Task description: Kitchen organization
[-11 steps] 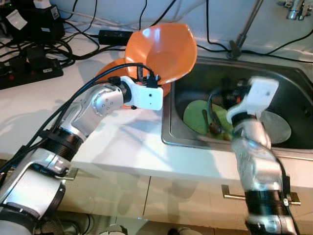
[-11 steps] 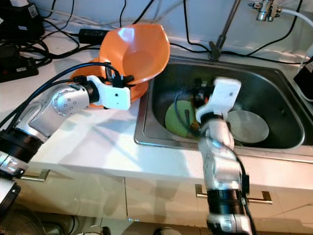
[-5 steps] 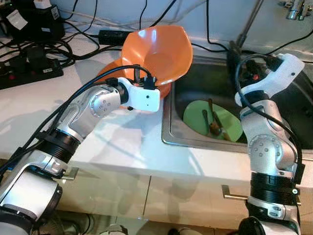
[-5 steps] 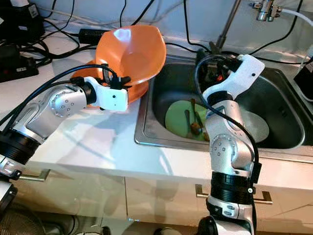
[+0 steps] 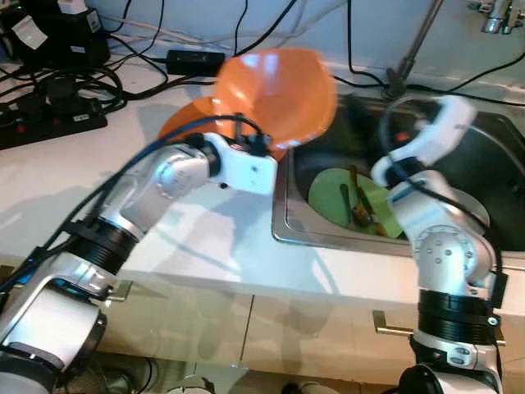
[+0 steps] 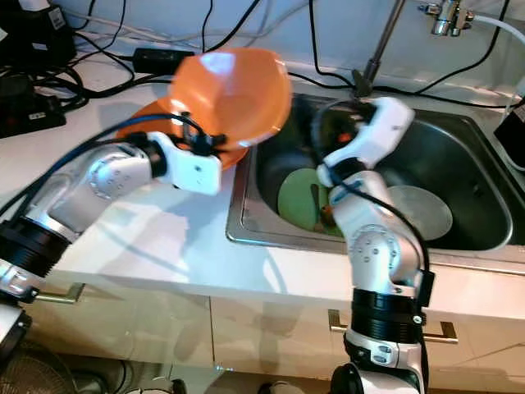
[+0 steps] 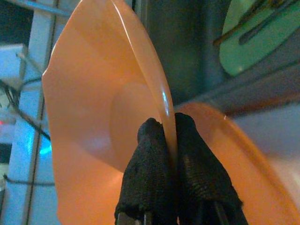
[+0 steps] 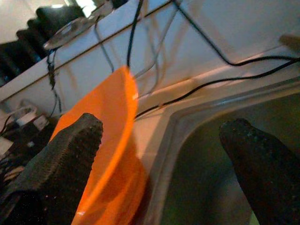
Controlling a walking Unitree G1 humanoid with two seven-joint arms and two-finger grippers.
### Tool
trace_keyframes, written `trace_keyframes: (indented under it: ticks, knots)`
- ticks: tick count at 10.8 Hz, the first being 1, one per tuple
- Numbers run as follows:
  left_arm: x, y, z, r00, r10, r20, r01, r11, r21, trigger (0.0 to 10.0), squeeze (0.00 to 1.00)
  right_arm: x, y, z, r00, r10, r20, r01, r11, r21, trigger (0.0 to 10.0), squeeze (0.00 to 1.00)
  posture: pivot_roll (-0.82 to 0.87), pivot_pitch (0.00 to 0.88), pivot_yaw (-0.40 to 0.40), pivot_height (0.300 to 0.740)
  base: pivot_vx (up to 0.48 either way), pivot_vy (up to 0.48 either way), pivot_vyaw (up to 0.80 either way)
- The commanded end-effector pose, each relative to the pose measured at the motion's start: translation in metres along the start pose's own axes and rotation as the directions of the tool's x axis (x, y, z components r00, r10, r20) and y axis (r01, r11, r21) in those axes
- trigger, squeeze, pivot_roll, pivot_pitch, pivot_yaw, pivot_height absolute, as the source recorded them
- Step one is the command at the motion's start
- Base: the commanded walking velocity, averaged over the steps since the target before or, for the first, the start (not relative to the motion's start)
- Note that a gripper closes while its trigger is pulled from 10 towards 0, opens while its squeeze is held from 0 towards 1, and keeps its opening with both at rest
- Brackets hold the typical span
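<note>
**Supervisor:** Where are you with the kitchen tidy-up?

**Me:** Early, I'd judge. My left gripper has its fingers clamped on the rim of an orange bowl, holding it tilted in the air over the edge where the worktop meets the sink. A second orange bowl sits on the worktop just under and behind the lifted one, so I read that as a stack being built or taken apart; I can't tell which.

**Supervisor:** And the right arm?

**Me:** The right gripper is up over the sink with its fingers wide apart, holding nothing. From its wrist camera I look across the sink corner at the lifted bowl's edge.

**Supervisor:** What's left?

**Me:** The sink isn't cleared. A green plate lies in the basin with a few utensils on top, and beside it a grey plate. My guess is those have to come out once this bowl is settled.

**Supervisor:** Anything to watch?

**Me:** Cables and a power strip crowd the back of the worktop, close to the bowls. I'd keep the lifted bowl away from them.
</note>
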State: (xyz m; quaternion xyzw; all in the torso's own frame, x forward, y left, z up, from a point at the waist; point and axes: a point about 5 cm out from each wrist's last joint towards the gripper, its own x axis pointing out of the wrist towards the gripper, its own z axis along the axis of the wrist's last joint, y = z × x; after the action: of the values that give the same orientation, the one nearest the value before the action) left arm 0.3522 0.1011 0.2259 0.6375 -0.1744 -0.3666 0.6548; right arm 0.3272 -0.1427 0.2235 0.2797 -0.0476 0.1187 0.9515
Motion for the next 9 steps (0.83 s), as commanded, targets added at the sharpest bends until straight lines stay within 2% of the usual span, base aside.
trace_keyframes:
  ticks: [1,9]
  knots:
    - [0.0,0.006,0.009,0.999,0.017,0.038,-0.018,0.999,0.031,10.0,0.0,-0.003,-0.001,0.003,1.0,0.006,-0.002,-0.006,1.0,0.003,10.0,0.0,-0.02,0.042,-0.092,0.74,0.0,0.0,0.0]
    - [-0.002,0.005,0.023,0.991,0.049,0.123,-0.058,0.996,0.073,10.0,0.0,0.0,-0.004,-0.007,0.998,-0.025,-0.053,0.027,0.999,0.022,10.0,0.0,-0.02,0.047,-0.097,0.74,0.0,0.0,0.0]
